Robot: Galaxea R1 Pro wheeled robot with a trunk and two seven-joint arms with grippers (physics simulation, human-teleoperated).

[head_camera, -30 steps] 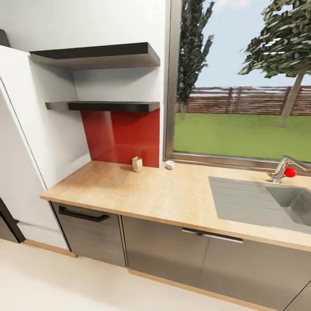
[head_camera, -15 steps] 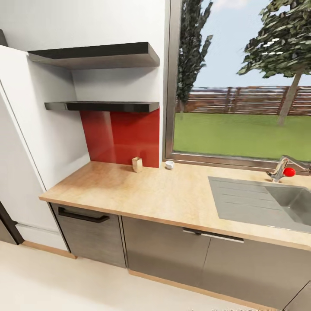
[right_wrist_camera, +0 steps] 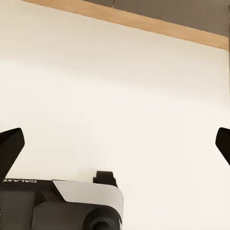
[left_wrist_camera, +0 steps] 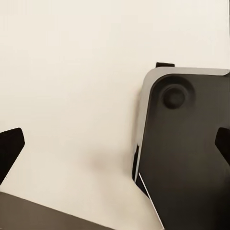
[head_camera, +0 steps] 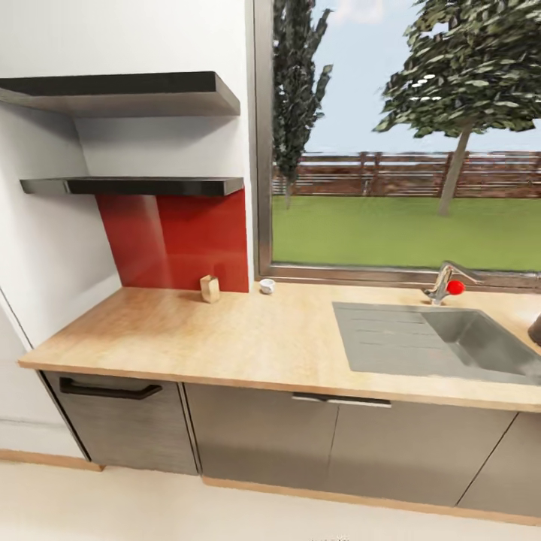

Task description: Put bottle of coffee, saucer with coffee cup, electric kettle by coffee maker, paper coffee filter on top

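My left gripper (left_wrist_camera: 115,146) has its two dark fingertips (left_wrist_camera: 10,148) far apart at opposite edges of the left wrist view, so the jaws stand wide with nothing between them; beneath them I see pale cream floor (left_wrist_camera: 72,86) and a corner of the robot's own black, grey-edged base (left_wrist_camera: 187,148). My right gripper (right_wrist_camera: 115,143) is equally wide and empty in the right wrist view, its tips (right_wrist_camera: 9,146) over the same cream floor, with the base's rounded corner (right_wrist_camera: 72,206) on one side and a wooden plinth strip (right_wrist_camera: 143,21) under dark cabinets on the far side.

From the head camera, I face the long light wood-grain kitchen countertop (head_camera: 248,338) over glossy dark grey cabinets (head_camera: 263,432). The tiny white coffee cup (head_camera: 267,285) sits on the counter just below the window frame (head_camera: 259,143), near a small tan paper coffee filter standing in front of the red backsplash (head_camera: 176,244). Two black wall shelves (head_camera: 128,184) hang above. The inset steel sink (head_camera: 451,342) lies to the right, with a chrome tap carrying a red knob (head_camera: 454,286) behind it.
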